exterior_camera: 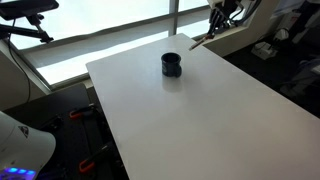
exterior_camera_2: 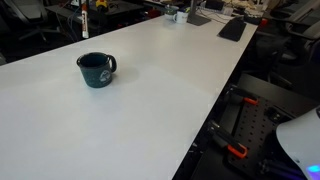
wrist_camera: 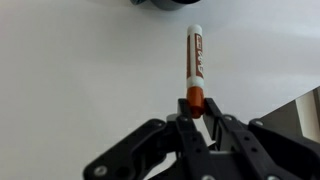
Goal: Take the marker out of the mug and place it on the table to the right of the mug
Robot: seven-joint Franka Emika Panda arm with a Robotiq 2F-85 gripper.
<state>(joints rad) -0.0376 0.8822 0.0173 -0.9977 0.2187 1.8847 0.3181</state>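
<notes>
Gripper (wrist_camera: 196,112) clamped on marker (wrist_camera: 196,60) by its red end, barrel pointing straight ahead of it, mug (wrist_camera: 160,3) further ahead-left; looks clear of mug, ready to lay on table (wrist_camera: 80,70).

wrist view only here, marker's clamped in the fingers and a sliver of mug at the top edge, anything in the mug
Observer: nothing sticks out of the mug in both exterior views.
Operator: where's the marker over the table
Observer: in an exterior view the marker is by the far edge of the table, apart from the mug; whether it touches, can't tell.
Operator: mug handle
Observer: in an exterior view the handle juts toward the picture's right.
</notes>
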